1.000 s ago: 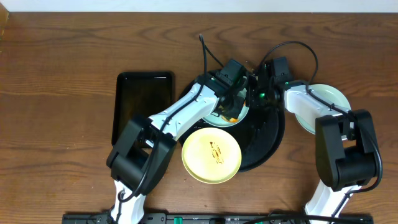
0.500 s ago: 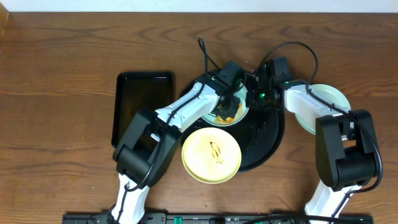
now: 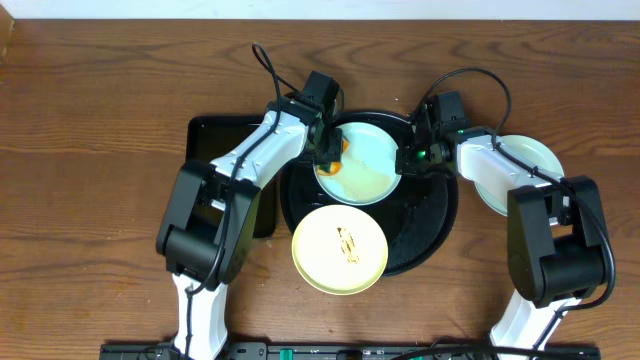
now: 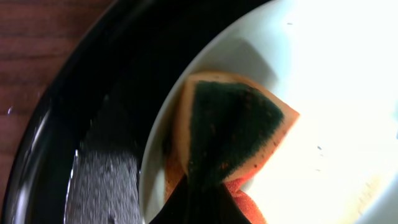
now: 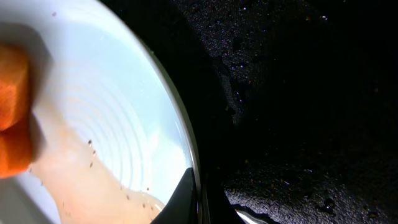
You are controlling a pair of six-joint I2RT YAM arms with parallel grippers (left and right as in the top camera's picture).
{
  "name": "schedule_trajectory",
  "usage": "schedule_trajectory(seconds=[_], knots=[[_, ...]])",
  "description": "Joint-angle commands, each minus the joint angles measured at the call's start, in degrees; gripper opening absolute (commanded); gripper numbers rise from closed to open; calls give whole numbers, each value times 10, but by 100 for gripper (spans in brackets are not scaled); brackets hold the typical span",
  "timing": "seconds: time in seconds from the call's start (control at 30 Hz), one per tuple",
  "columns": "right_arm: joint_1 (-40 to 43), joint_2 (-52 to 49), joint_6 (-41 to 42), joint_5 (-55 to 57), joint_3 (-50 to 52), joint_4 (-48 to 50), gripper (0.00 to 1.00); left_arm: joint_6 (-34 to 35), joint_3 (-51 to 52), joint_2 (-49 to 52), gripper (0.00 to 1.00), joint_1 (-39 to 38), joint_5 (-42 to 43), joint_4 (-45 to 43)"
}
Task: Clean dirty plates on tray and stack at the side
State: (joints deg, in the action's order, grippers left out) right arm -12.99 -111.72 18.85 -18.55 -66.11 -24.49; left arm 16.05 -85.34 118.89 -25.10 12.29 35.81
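The left gripper (image 3: 330, 148) pinches a rough green-faced orange sponge (image 4: 230, 130), now swept left to the rim of the smooth mint plate (image 3: 365, 170) on the glossy round tray (image 3: 437, 215), while the right gripper (image 3: 405, 160) clamps the opposite rim.

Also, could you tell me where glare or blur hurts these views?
Left wrist: the plate is blown out to white, and the tray shows a glossy streak. Right wrist: the tray is nearly black and the sponge blurred. Overhead: even and sharp.
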Motion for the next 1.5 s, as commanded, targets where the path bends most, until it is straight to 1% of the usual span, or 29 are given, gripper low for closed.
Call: schedule_trajectory(seconds=[0.0, 0.07, 0.2, 0.33, 0.5, 0.57, 0.67, 0.9, 1.03, 1.17, 1.33, 1.47], knots=[[-2, -8, -4, 27, 5, -10, 1, -12, 3, -79, 8, 1, 7, 10], [-2, -8, -4, 27, 5, -10, 1, -12, 3, -114, 8, 4, -2, 23], [-2, -8, -4, 27, 5, -10, 8, -12, 3, -154, 8, 14, -43, 45], [-2, -8, -4, 27, 5, -9, 12, -12, 3, -170, 8, 30, -71, 73], [-10, -8, -5, 27, 10, -13, 15, -12, 3, -171, 8, 60, -70, 96], [-17, -8, -4, 34, 20, -9, 11, -12, 3, -171, 8, 85, -70, 105], [-21, -9, -4, 47, 27, -9, 1, -12, 3, -171, 7, 112, -70, 115], [-19, -1, -8, 54, 25, -5, 1, -12, 4, -171, 7, 170, -70, 150], [-18, 38, -12, 120, 23, -5, 1, -12, 4, -171, 8, 192, -70, 176], [-18, 102, -38, 190, 23, -7, 1, -12, 4, -171, 8, 205, -70, 181], [-25, 178, -101, 282, 23, -12, 1, -12, 4, -171, 8, 206, -70, 180], [-45, 213, -166, 373, 23, -13, 1, -12, 4, -171, 7, 206, -70, 179]])
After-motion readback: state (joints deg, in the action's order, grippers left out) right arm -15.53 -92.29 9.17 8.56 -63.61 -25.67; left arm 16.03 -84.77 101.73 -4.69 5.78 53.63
